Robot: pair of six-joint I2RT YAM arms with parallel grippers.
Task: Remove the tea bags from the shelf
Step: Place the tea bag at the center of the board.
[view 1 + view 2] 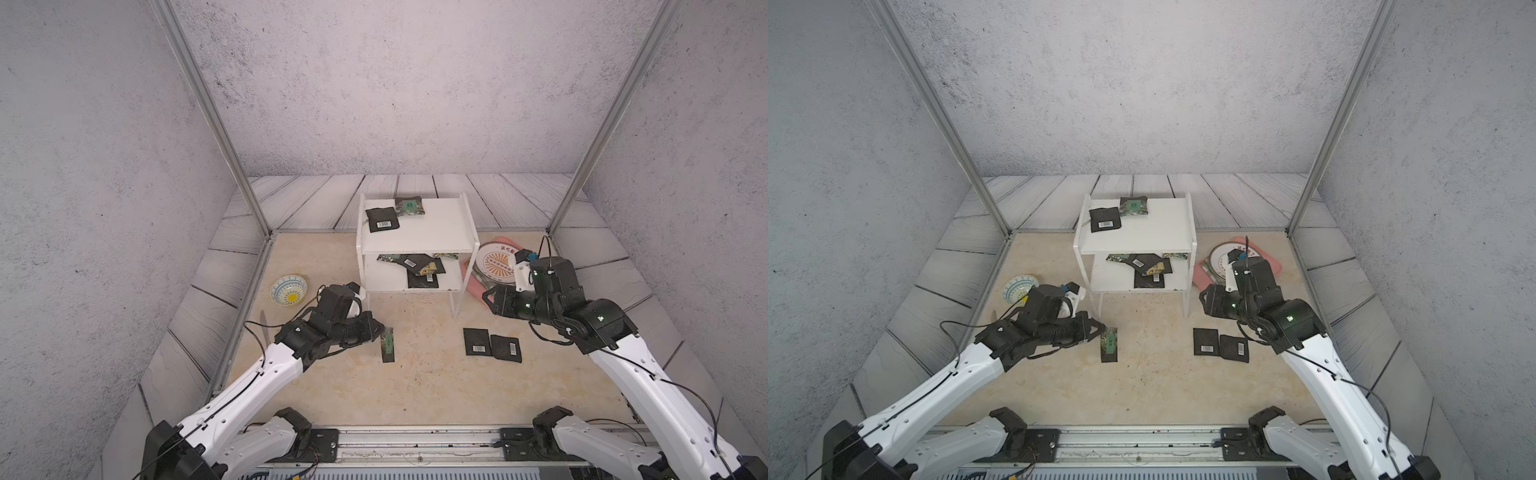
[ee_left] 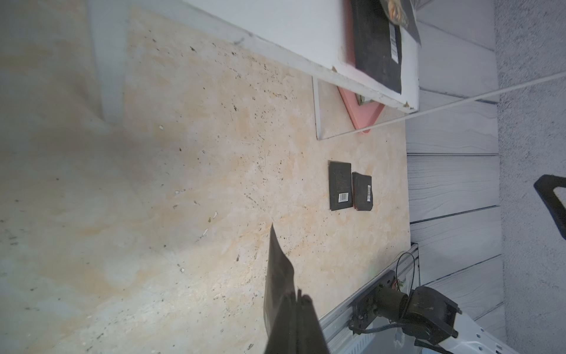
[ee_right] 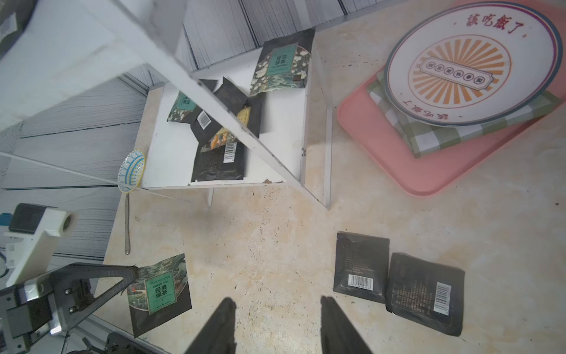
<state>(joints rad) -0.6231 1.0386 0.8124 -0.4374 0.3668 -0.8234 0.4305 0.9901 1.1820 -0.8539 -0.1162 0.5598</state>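
The shelf [image 1: 419,232] looks like smooth white painted board, chipped at some corners. The tea bags [image 3: 361,266] are matt black foil-like packets, a bit crinkly. The table [image 1: 415,374] looks like pale speckled stone. The tray [image 3: 428,171] is smooth pink plastic, and the plate [image 3: 471,61] is shiny.

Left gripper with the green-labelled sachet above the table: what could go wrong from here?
1. The left gripper pinches the held tea bag only at one edge, so it may slip or land unevenly.
2. On the shelf, the lower-tier pile overlaps; a grasp there could drag several tea bags at once.
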